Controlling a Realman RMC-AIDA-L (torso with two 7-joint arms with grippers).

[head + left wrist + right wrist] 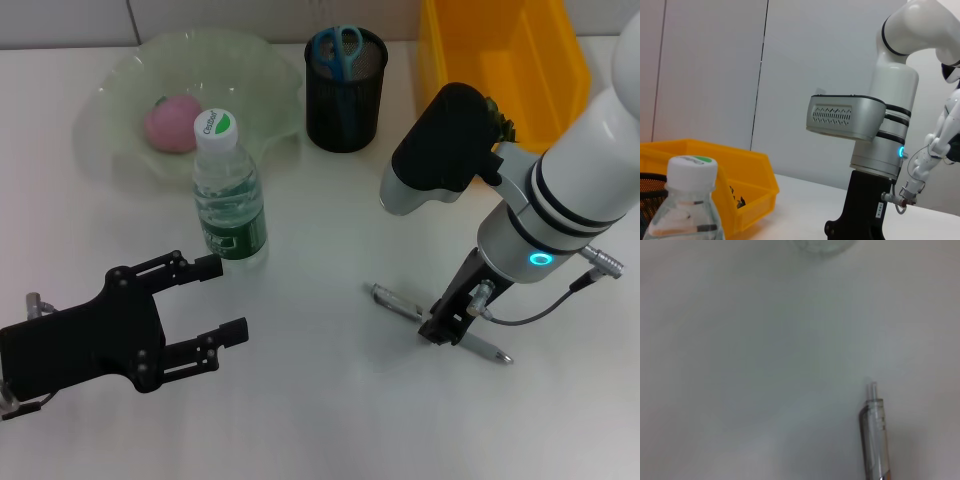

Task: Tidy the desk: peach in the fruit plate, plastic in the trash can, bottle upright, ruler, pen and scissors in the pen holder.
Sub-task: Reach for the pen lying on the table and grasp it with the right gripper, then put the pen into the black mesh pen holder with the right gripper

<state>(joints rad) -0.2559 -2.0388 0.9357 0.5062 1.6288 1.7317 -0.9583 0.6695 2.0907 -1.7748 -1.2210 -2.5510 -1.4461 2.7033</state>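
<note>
Right hand (447, 328) is lowered to the white desk (320, 420), directly over the middle of the pen (440, 322). The pen lies flat on the desk, well in front of the pen holder (345, 90), with both ends protruding past the hand. Whether the fingers are closed on the pen or merely straddle it cannot be told. The right wrist view shows one clear end of the pen (874, 440) resting on bare desk.

Left hand (190, 315) hovers above the desk at the near left, fingers spread wide, gripping nothing. It sits just in front of the bottle (228, 190).

Bottle stands upright, cap on, just in front of the fruit plate (120, 90). Peach (172, 124) lies inside the fruit plate.

Scissors (338, 48) stand in the black mesh pen holder, blue handles up. The ruler cannot be made out.

Yellow bin (500, 60) sits at the far right, beside the pen holder; its contents cannot be determined from the head view
</note>
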